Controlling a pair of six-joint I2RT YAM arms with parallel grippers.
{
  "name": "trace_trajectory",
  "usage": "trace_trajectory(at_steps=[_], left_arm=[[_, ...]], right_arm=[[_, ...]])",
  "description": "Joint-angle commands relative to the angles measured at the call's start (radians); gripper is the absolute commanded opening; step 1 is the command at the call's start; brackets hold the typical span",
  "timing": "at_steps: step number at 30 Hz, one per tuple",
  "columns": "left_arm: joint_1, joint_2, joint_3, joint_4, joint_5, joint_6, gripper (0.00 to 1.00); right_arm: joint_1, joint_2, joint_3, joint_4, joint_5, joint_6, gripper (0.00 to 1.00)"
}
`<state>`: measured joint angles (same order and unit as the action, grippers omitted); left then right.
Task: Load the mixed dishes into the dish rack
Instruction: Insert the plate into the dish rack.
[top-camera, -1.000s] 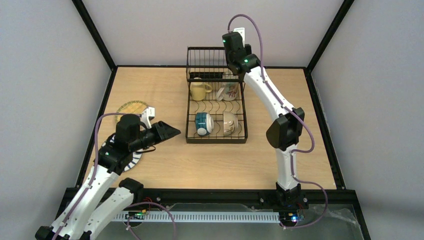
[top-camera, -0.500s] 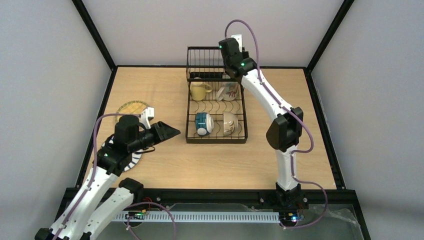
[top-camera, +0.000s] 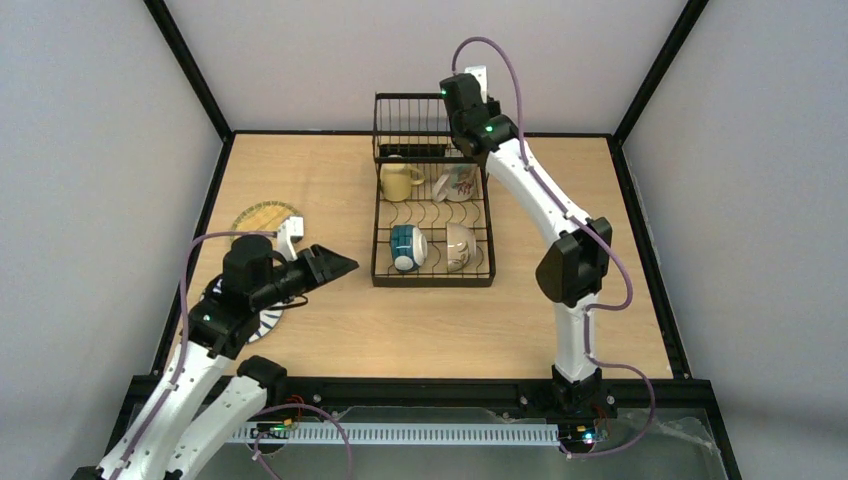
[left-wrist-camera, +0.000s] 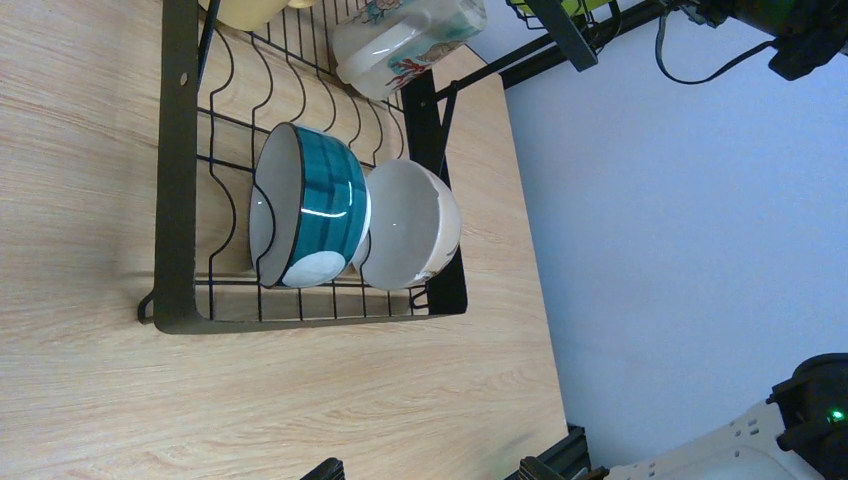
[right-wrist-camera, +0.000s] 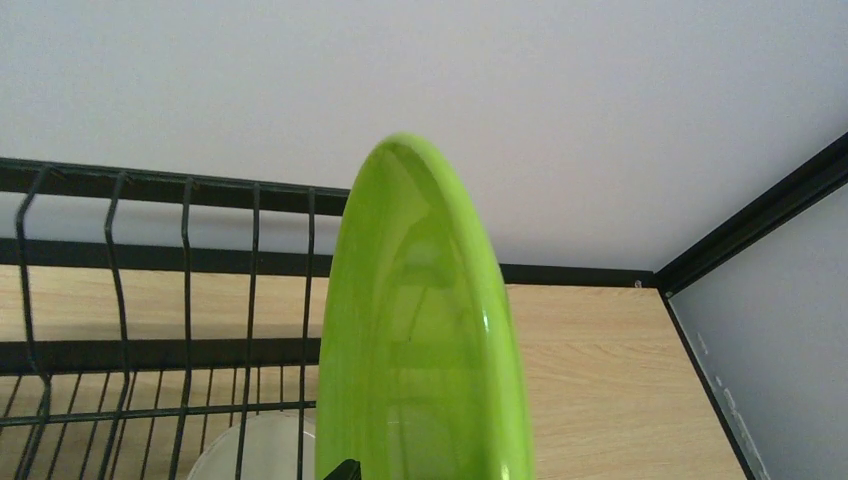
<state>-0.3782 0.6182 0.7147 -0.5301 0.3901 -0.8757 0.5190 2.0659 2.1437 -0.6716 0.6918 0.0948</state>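
Observation:
The dish rack (top-camera: 433, 278) stands at the table's middle back. A pale yellow mug (top-camera: 399, 182), a patterned mug (top-camera: 458, 183), a blue bowl (top-camera: 406, 247) and a cream bowl (top-camera: 459, 246) sit in it. My right gripper (top-camera: 462, 100) is at the rack's tall basket end. In the right wrist view a lime green plate (right-wrist-camera: 420, 330) stands on edge beside the rack's wires (right-wrist-camera: 185, 270), with one fingertip (right-wrist-camera: 345, 468) at its lower left. My left gripper (left-wrist-camera: 430, 470) is open and empty over bare table, short of the rack. The tan woven plate (top-camera: 262, 215) and striped plate (top-camera: 268, 322) lie at the left.
Black frame rails (top-camera: 430, 385) edge the table, with grey walls close behind and beside it. The left arm's body covers most of the striped plate. Bare wood lies in front of the rack and to its right (top-camera: 580, 180).
My right wrist has shifted slightly left at the rack's tall end. My left arm has drawn back a little toward the near edge, still open.

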Motion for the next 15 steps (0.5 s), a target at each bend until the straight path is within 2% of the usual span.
trace_trajectory(at_steps=[1,15], left_arm=[[0.005,-0.026,-0.028,-0.008,0.018,-0.028,0.99],[0.005,-0.103,-0.056,-0.024,0.004,-0.075,0.99]], right_arm=[[0.013,-0.071,-0.006,-0.005,0.012,-0.005,0.71],[0.044,-0.131,-0.003,-0.007,0.009,-0.019,0.79]])
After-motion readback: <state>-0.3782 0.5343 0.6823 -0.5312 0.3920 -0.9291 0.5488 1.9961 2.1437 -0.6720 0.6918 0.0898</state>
